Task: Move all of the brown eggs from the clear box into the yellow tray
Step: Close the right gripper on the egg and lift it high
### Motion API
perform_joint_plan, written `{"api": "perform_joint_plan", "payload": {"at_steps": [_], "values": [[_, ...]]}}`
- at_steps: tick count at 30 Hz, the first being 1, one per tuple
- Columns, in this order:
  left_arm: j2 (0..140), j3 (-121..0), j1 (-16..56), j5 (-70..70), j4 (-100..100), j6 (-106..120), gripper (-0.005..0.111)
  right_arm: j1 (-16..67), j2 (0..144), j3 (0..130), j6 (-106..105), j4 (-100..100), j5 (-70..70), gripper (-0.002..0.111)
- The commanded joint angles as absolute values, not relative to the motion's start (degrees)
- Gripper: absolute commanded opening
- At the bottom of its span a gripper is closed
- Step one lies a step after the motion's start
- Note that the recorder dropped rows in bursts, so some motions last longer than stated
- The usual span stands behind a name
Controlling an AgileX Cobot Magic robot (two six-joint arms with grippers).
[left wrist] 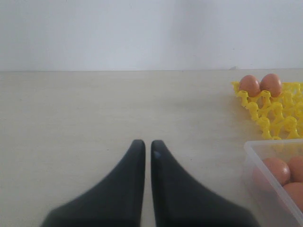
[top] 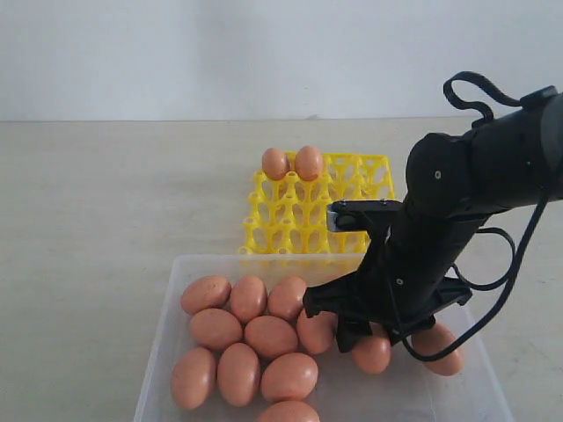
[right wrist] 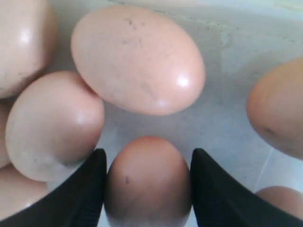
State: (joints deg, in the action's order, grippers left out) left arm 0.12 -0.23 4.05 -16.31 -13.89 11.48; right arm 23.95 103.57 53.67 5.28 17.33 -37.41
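Observation:
My right gripper [right wrist: 149, 153] is down inside the clear box [top: 264, 258], both fingers pressed against the sides of one brown egg [right wrist: 148, 182] lying on the box floor. Several more brown eggs [top: 237, 338] lie clustered in the box, some close around the held one. In the exterior view the right gripper [top: 350, 337] partly hides that egg. The yellow tray [top: 361, 176] stands just behind the box with two brown eggs [top: 292, 163] in its far left cups. My left gripper [left wrist: 147, 144] is shut and empty over bare table, left of the box [left wrist: 258, 153] and tray [left wrist: 274, 118].
The pale tabletop [top: 97, 202] runs back to a white wall. The right arm [top: 466, 185] and its looping cable lean over the box's right half, covering the tray's near right corner.

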Motion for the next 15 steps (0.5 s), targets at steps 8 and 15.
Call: {"api": "perform_joint_plan", "payload": {"at_steps": [8,15], "values": [[0.0,0.0,4.6,-16.2,-14.0,11.6,0.004,24.0,88.9,53.7,5.9,17.6,-29.7,0.0],[0.0,0.0,4.6,-16.2,-14.0,11.6,0.004,24.0,72.5,53.7,-4.0,12.2,-2.9,0.0]]}}
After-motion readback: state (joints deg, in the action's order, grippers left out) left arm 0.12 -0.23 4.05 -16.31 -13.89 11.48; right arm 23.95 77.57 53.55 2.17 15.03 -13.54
